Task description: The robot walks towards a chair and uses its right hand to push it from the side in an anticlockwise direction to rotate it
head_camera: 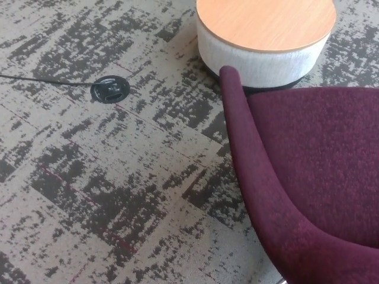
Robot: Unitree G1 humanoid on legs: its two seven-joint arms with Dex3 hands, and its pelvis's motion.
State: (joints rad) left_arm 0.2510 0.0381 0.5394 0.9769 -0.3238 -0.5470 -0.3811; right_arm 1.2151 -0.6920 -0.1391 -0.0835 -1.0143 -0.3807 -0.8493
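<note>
Head view: the maroon chair [308, 177] fills the lower right, its curved rim rising from the bottom edge to a rounded tip just in front of the round table [266, 35]. Neither hand shows, so their state cannot be told. Patterned grey carpet [118, 195] spreads left. Farther off, a black floor socket [110, 89] sits with a cable [41, 79] running left.

An office lounge or lobby, by the look of it — commercial carpet tiles [106, 195] in a mottled grey-and-black pattern, a round floor power outlet [110, 89] with a black cable [41, 80] (running off left), a low round table [265, 38] and an upholstered plum chair [308, 177].
</note>
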